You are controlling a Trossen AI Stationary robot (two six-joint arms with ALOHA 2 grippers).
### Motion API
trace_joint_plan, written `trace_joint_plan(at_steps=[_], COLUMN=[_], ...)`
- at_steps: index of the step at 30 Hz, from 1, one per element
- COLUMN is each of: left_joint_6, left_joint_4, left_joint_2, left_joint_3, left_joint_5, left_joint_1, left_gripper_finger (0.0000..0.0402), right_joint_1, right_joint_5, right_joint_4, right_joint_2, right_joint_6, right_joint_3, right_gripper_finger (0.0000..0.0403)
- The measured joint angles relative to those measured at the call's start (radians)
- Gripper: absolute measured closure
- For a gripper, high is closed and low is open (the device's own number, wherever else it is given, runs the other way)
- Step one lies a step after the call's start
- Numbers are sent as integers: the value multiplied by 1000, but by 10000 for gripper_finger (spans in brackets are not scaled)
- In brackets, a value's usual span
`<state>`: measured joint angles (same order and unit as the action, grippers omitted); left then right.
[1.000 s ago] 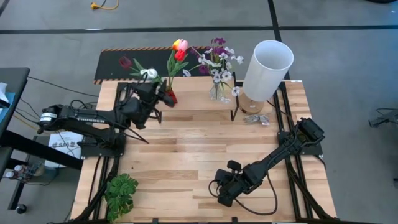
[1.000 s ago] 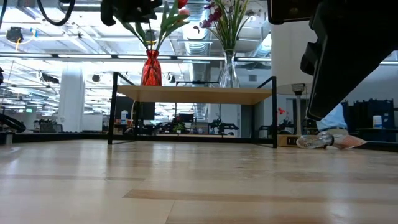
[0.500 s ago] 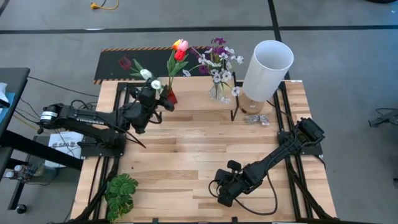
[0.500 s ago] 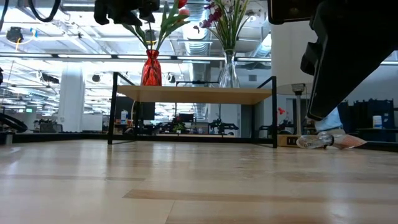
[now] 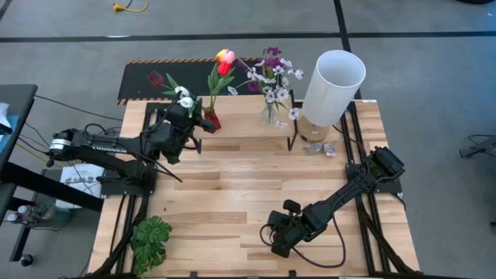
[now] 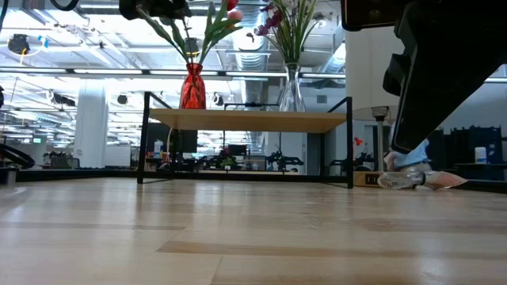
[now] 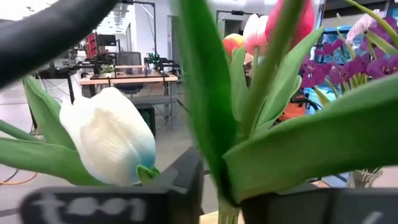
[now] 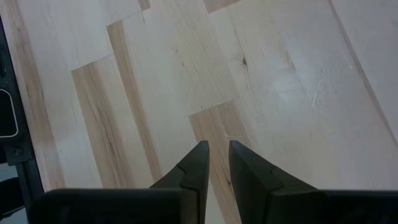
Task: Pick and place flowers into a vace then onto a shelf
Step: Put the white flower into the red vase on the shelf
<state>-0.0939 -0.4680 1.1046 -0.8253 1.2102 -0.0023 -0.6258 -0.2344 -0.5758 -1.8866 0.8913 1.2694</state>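
A red vase (image 5: 211,121) (image 6: 192,89) stands on the pale plank shelf (image 6: 245,120). It holds green-stemmed tulips: pink and orange heads (image 5: 224,56), a white one (image 5: 183,92) (image 7: 112,140) and a dark maroon one (image 5: 156,77). A glass vase (image 6: 291,91) of purple and white blossoms (image 5: 271,70) stands beside it on the shelf. My left gripper (image 5: 200,118) (image 7: 222,199) is level at the red vase's bouquet, shut on a green stem. My right gripper (image 5: 277,246) (image 8: 217,162) hangs slightly open over the near right of the table, touching nothing. My left gripper pinches a green tulip stem (image 7: 225,208) between its two fingers, above the red vase. The fingers come level from the table's left and lie across the stem. The stem rises out of the wrist view, so whose flower it bears cannot be told. Its lower end runs down toward the vase.
A tall white cylinder (image 5: 333,85) stands at the shelf's right end, with a small crumpled clear thing (image 5: 318,149) in front of it. A flowerless leafy plant (image 5: 151,242) lies at the near left corner. A black striped-edge panel (image 5: 139,81) lies beyond the table's far left.
My left gripper has drawn back a little toward the table's left edge and risen slightly beside the red vase, and the white tulip head by it has shifted with it. The right arm has kept still.
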Motion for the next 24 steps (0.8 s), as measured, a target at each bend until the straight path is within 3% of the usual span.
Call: trace_joint_plan(at_steps=[5, 11, 20, 24], left_joint_6=[5, 17, 227, 257], left_joint_4=[1, 6, 249, 279], left_joint_2=[0, 0, 2, 8], left_joint_3=[0, -27, -50, -50], left_joint_5=[0, -34, -135, -143], left_joint_1=[0, 27, 81, 84], left_gripper_finger=[393, 400, 401, 401], right_joint_1=[0, 0, -2, -2], right_joint_5=[0, 0, -1, -1], right_joint_4=[0, 0, 0, 0], right_joint_2=[0, 0, 0, 0], right_joint_6=[0, 0, 0, 0], right_joint_3=[0, 0, 0, 0], right_gripper_finger=[349, 349, 349, 349])
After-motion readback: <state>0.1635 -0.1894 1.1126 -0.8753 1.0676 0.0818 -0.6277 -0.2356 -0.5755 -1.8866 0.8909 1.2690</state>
